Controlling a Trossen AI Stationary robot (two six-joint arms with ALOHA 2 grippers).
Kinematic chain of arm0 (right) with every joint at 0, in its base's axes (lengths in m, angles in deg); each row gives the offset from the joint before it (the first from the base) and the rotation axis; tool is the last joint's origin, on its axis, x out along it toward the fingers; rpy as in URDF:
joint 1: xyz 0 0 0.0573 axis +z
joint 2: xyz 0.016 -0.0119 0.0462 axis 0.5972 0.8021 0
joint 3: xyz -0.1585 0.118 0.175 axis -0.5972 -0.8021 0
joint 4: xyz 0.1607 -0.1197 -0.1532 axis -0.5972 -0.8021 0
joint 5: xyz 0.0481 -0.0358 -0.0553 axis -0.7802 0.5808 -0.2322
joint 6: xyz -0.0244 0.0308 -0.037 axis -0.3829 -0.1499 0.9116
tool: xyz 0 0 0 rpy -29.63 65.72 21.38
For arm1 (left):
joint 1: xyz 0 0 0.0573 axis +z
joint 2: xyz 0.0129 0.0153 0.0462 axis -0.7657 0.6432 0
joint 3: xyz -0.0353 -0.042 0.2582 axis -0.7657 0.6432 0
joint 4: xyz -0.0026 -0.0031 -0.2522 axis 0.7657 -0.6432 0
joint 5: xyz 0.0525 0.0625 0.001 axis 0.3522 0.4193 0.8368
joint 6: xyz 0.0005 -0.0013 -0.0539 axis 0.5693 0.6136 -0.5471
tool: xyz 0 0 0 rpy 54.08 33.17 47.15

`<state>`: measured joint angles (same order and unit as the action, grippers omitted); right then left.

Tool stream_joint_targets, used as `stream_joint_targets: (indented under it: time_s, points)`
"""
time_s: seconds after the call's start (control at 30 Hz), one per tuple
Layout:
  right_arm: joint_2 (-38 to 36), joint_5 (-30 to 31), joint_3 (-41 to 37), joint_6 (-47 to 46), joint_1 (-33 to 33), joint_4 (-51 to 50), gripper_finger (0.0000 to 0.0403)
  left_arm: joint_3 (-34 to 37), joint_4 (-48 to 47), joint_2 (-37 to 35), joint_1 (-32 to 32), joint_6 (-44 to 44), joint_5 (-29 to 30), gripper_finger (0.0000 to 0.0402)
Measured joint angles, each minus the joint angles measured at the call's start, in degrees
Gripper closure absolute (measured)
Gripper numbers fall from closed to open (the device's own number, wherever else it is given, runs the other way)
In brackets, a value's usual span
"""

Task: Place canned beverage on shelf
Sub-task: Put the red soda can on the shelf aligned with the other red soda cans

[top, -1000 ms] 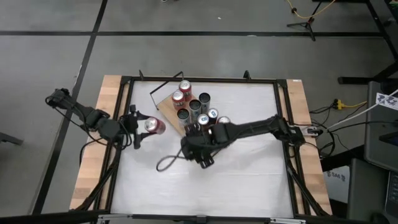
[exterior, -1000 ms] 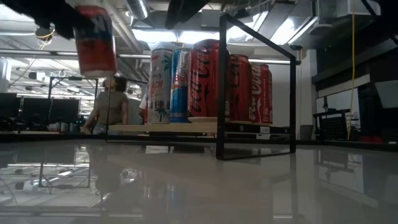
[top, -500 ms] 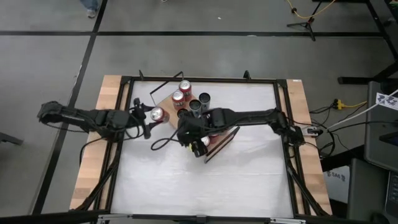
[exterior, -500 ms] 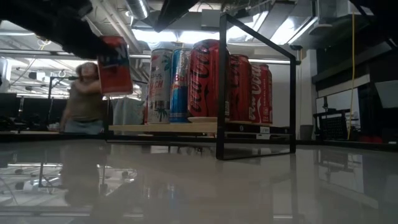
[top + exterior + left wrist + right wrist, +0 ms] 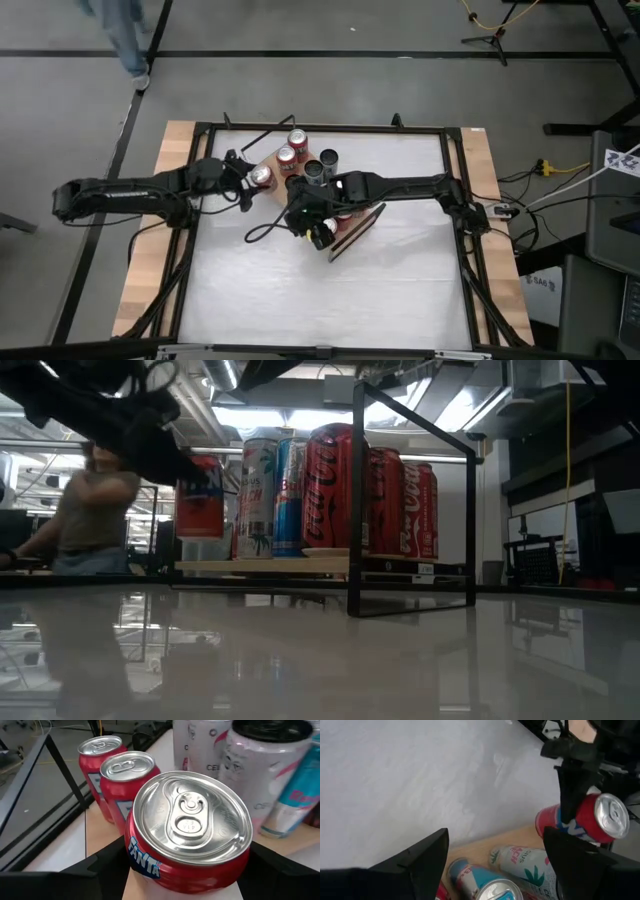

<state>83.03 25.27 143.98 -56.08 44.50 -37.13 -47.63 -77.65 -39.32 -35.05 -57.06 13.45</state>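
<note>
The left gripper [image 5: 247, 177] grips a red Fanta can [image 5: 189, 832] upright at the near-left corner of the shelf [image 5: 272, 166], just beside two red cans [image 5: 120, 780] standing there. The right gripper [image 5: 312, 222], jaws parted with nothing visibly between them, hovers over the shelf's opposite side, above the tall cans [image 5: 520, 860]. The risk: the carried can may clip its close neighbours, or land half off the board's edge and topple.
</note>
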Motion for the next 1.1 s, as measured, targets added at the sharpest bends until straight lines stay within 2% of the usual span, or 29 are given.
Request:
stream_joint_targets:
  time_s: [0.17,0.43,0.7,0.83,1.1]
  points:
    - [0.0,0.2,0.0,0.0,0.0,-0.1,0.0086,0.0,4.2,4.1,3.7,1.0,-4.0,0.0127]
    - [0.0,0.2,0.0,1.2,0.0,-0.2,0.0086,0.0,6.6,10.7,6.5,0.6,-6.3,0.0127]
    - [0.0,0.3,0.0,1.3,0.0,-0.6,0.0086,0.0,9.3,12.7,6.6,1.0,-5.7,0.0125]
    - [0.0,0.3,0.0,1.3,0.0,-0.6,0.0086,0.0,9.4,12.7,6.6,0.7,-5.4,0.0106]
    - [0.1,0.3,0.0,1.2,0.0,-0.5,0.0086,0.0,9.5,12.7,6.6,0.5,-0.9,0.0067]
